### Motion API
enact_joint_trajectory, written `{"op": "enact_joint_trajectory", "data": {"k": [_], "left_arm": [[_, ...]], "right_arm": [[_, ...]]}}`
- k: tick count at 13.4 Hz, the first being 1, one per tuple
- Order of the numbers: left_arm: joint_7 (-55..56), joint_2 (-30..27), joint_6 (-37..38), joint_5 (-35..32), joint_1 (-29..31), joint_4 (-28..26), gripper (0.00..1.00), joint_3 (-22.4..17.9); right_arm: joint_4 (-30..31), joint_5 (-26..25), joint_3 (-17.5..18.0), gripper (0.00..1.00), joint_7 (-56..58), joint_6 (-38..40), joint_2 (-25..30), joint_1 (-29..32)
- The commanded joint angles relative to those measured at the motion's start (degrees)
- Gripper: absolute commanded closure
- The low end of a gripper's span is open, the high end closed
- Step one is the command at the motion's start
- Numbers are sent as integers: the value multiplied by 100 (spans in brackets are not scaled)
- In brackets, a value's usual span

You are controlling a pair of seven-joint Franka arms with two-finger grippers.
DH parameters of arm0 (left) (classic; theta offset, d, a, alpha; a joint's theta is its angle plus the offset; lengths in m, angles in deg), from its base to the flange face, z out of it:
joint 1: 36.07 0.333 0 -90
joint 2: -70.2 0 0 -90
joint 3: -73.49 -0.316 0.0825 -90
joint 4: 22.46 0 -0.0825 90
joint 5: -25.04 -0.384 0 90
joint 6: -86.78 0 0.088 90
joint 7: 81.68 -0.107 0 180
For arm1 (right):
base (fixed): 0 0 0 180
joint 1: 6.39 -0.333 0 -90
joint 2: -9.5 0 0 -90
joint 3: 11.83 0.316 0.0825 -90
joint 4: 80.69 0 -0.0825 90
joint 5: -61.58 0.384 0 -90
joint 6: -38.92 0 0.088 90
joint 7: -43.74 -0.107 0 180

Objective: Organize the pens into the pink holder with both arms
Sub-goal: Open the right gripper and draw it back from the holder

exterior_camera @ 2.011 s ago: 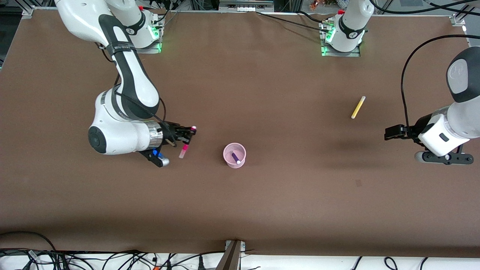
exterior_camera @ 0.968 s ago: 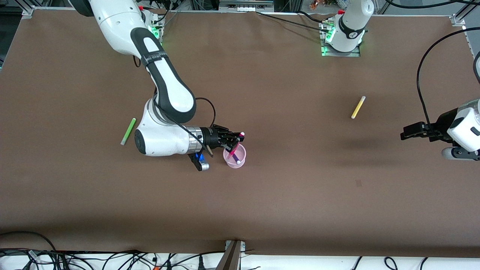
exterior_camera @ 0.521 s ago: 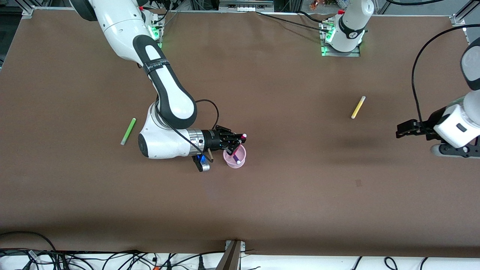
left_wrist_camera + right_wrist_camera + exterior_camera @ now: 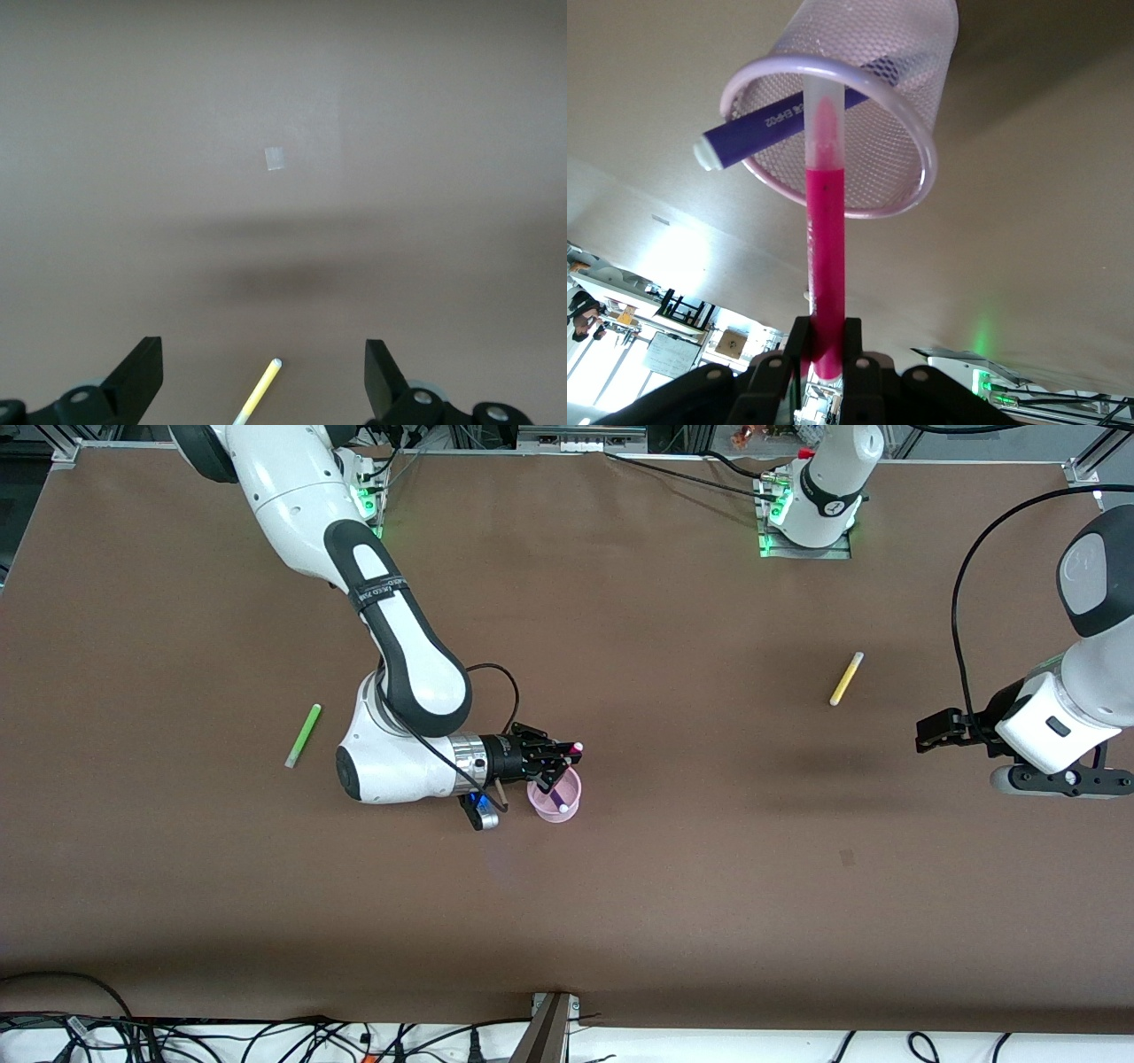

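My right hand [image 4: 560, 760], at centre frame, grips the pink pen [image 4: 826, 266] by its upper end, the lower tip already inside the holder [image 4: 556, 804], where the purple pen [image 4: 775, 118] leans. This is the drop step: next I judge I should spread the fingers and lift clear without tipping the cup. My left hand [image 4: 930, 734], spread wide and empty, hangs over the desk [image 4: 673, 886] at the right edge, near the yellow pen [image 4: 846, 678]. The green pen [image 4: 303, 735] lies at middle left.

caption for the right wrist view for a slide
Right gripper shut on magenta pen, its tip inside the pink holder beside the purple pen.
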Motion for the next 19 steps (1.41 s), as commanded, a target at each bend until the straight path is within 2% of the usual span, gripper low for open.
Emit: {"op": "enact_joint_trajectory", "data": {"k": [1, 3, 4, 8, 11, 13, 14, 16, 17, 19], "left_arm": [[188, -161, -150, -135, -35, -223, 0, 102], [188, -91, -168, -126, -105, -275, 0, 120], [205, -73, -176, -126, -166, -284, 0, 120], [205, -64, -185, -126, -167, -275, 0, 120], [205, -73, -185, -126, -175, -276, 0, 120], [205, -82, -185, -135, -167, -276, 0, 120], [205, -73, -203, -135, -167, -275, 0, 120], [205, -73, -299, -135, -167, -284, 0, 120], [205, -73, -300, -126, -167, -293, 0, 120], [205, -73, -300, -135, -167, -319, 0, 120]], "right_arm": [[-173, 102, 9, 88, -68, -66, -118, -50], [-182, 93, 18, 12, -32, -198, -118, -59], [-199, 85, 9, 0, -23, -207, -100, -85], [-208, -64, -44, 0, 72, -155, 57, -77], [-112, -1021, -148, 0, 652, -93, 243, 72], [-146, -1207, -324, 0, 1090, 510, 339, 370], [-147, -1312, -455, 0, 1406, 679, 574, 432], [-24, -1968, -868, 0, 1654, 1020, 1031, 433], [29, -2529, -1044, 0, 1969, 1336, 1277, 433], [448, -3445, -1169, 0, 2418, 1603, 1900, 424]]}}
